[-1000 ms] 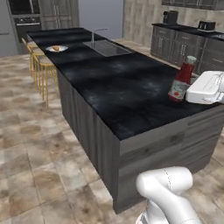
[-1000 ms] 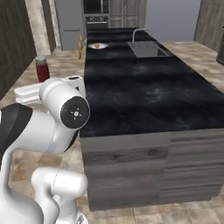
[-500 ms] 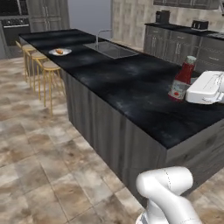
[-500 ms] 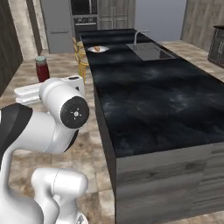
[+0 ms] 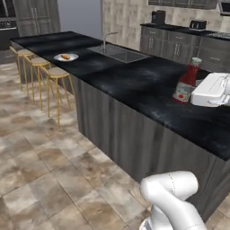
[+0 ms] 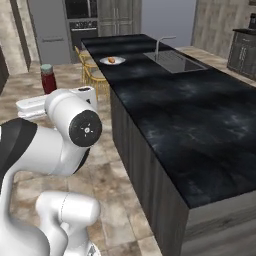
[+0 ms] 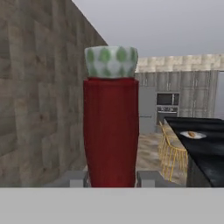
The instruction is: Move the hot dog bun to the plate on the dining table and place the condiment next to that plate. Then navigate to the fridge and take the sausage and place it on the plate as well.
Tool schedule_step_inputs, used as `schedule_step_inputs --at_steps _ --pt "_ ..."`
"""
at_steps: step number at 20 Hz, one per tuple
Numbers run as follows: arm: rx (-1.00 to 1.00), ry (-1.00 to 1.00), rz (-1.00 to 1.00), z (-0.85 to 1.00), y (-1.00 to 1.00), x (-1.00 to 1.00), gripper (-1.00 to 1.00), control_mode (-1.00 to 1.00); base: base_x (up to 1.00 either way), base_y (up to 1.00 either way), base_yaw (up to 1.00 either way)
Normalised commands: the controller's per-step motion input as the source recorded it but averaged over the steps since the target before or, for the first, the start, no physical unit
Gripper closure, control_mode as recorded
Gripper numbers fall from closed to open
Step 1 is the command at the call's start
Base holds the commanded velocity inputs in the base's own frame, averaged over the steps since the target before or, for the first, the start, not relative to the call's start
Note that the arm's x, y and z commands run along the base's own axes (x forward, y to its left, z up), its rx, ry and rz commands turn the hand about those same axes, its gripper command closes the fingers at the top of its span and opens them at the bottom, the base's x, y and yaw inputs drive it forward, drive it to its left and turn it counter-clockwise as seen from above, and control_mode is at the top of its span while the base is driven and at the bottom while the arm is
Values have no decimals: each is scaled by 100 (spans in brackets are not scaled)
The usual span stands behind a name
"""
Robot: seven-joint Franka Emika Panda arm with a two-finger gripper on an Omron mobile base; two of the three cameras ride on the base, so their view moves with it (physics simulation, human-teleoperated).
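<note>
- The slim red ketchup bottle with its white label and pale cap (image 7: 111, 118) sits upright between my two dark fingertips (image 7: 77, 178); my end effector (image 5: 211, 92) is clamped on its lower body and carries it above the floor beside the long black marble-topped table (image 5: 134, 81).
- In the left base view the bottle (image 5: 186, 81) leans a little against the white hand, lifted clear of the tabletop, as far as I can tell.
- The round grey-rimmed plate (image 5: 65, 57) lies far down the table, well apart from me, near the edge above the yellow wire stools (image 5: 49, 85).
- The small orange-tan bun (image 6: 111, 60) already rests on that plate, so I judge the first step done and the bottle delivery to be the step in hand.
- To do it well, I should keep the grip firm and the bottle vertical while the base travels along the stool side of the table, so the tall bottle does not swing or slip.
- I should stop where the plate is in easy reach, then lower the bottle onto bare marble just beside the rim, not on it, and clear of the built-in sink (image 6: 175, 60).
- I should let go only once the base of the bottle sits flat, then lift straight up to avoid tipping it toward the bun.
- The sausage errand at the fridge comes afterwards.
</note>
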Motion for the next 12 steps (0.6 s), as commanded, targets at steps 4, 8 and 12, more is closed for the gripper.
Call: schedule_step_inputs --at_steps 4,8,12 --pt "0 0 0 0 0 0 100 100 46 100 -26" --pt "0 0 0 0 0 0 100 100 46 100 -26" --pt "0 0 0 0 0 0 100 100 46 100 -26"
